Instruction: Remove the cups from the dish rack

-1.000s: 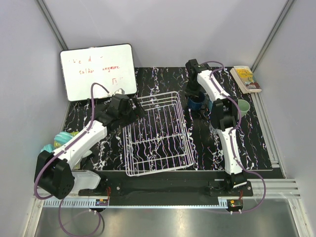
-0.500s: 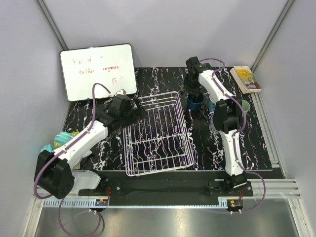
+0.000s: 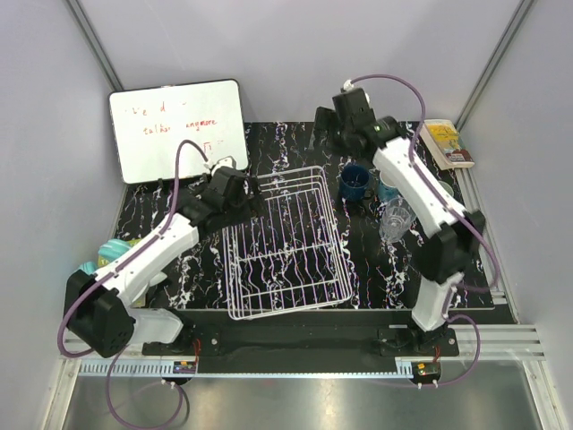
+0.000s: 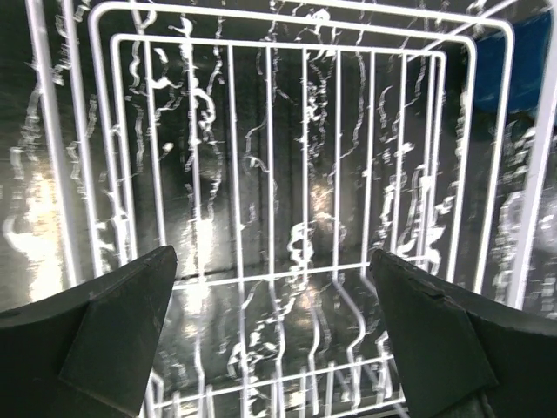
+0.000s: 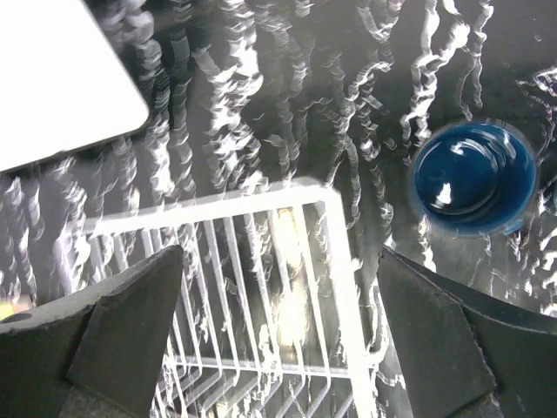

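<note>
White wire is forming the dish rack (image 3: 285, 242), a low rectangular basket sitting in the middle of a black, white-veined bench (image 3: 295, 143). The bench pattern is showing through its bare wires.

The cups that I can make out are standing on the bench to the right of the rack. A dark navy mug (image 3: 354, 182) is sitting upright just beside the rack's far right corner. A light blue mug (image 3: 388, 188) is standing just right of it, mostly hidden behind the right arm. A clear glass (image 3: 397, 219) is standing a little nearer, apart from the rack's right side.

The left arm is reaching in from the near left, and the left gripper (image 3: 255, 202) is hovering over the rack's far left edge. In its wrist view the left gripper (image 4: 278, 331) is spread wide, with only the rack's wires showing below it.

The right arm is arching over the cups toward the far side of the bench. The right gripper (image 3: 327, 134) is hanging above the bench just beyond the rack's far right corner. In its wrist view the right gripper (image 5: 278, 340) is also spread wide and pinching nothing, looking down on that rack corner and on the navy mug (image 5: 473, 178) to its right.

A whiteboard (image 3: 179, 130) with red writing is leaning at the far left. A book (image 3: 445, 143) is lying at the far right. Turquoise round things (image 3: 107, 255) are sitting at the left edge, behind the left arm.
</note>
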